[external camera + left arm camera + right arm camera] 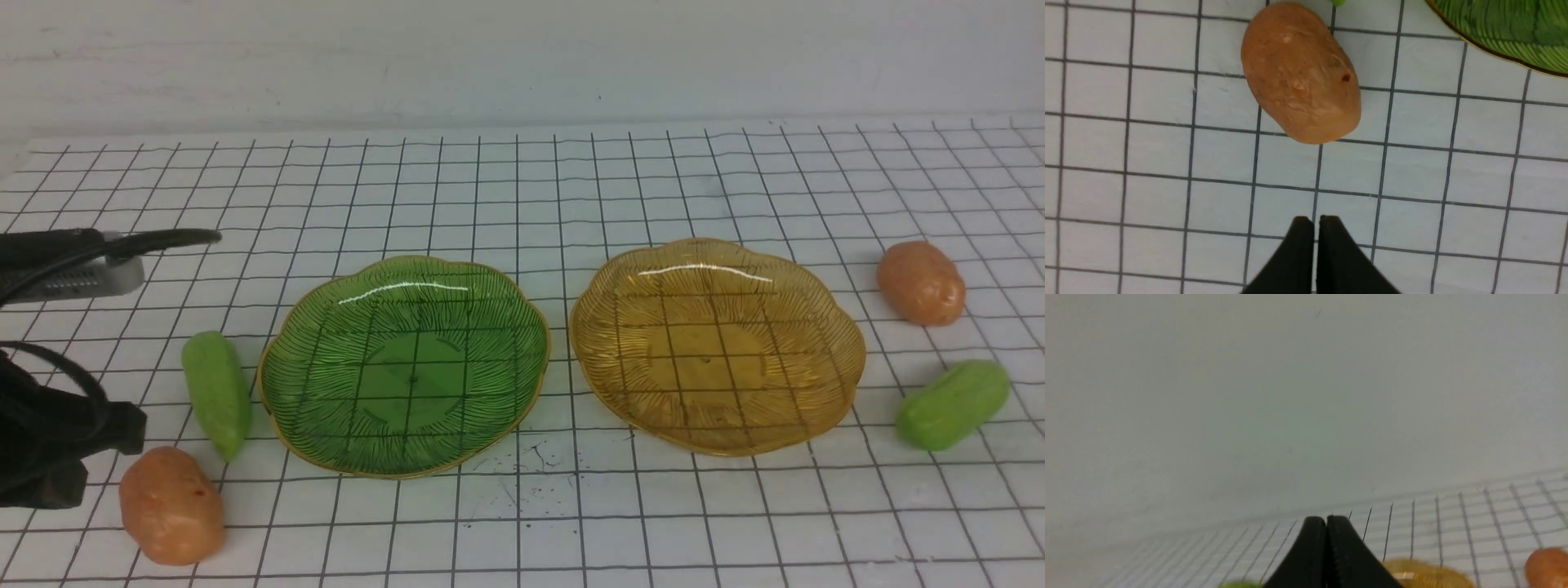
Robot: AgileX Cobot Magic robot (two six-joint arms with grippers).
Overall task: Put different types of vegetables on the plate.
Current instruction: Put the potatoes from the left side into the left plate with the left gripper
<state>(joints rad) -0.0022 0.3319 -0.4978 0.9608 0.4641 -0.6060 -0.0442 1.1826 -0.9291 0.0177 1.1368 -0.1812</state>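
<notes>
The left gripper (1316, 222) is hovering, pressed together, near the left potato (1301, 73). The left cucumber (216, 392) is lying just left of the green plate (404, 367). The right gripper (1326, 522) is hanging pressed together too. The right potato (921, 282) and right cucumber (953, 404) are lying right of the amber plate (717, 343).

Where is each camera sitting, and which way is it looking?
Front view: sits between the arms, looks forward over the table at the green plate and yellow plate; part of the left arm shows.
Left wrist view: sits on the left arm, looks straight down at the left potato; the shut left fingers show.
Right wrist view: sits on the right arm, looks nearly level at the wall; the shut right fingers show.
Shared: front and left wrist views both show the left potato and green plate.
</notes>
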